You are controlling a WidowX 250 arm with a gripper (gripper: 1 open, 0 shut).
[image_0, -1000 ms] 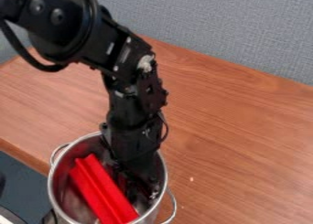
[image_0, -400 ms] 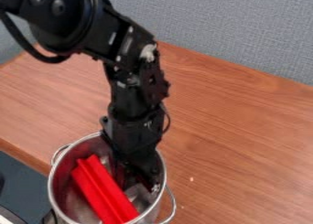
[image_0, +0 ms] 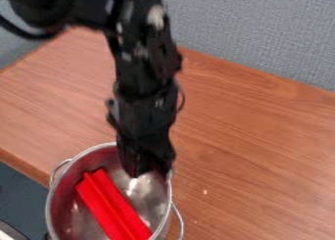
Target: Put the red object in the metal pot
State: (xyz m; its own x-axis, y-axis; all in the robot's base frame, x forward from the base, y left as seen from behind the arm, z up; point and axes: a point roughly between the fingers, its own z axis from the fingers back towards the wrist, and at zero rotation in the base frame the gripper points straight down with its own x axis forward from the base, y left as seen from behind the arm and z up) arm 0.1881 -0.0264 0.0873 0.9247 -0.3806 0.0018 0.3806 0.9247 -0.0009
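Observation:
The red object (image_0: 108,205), a ridged flat block, lies slanted inside the metal pot (image_0: 160,216) at the bottom of the camera view, leaning against the left of its shiny inner wall. My gripper (image_0: 145,166) hangs pointing straight down just above the pot's far rim, to the right of the block and apart from it. Its fingers are together with nothing between them.
The pot stands near the front edge of a brown wooden table (image_0: 262,126). A grey wall runs behind the table. The black arm reaches in from the upper left over the pot. A dark surface shows at the lower left corner.
The gripper has risen out of the pot, leaving the red block lying inside. The arm has lifted and shifted slightly.

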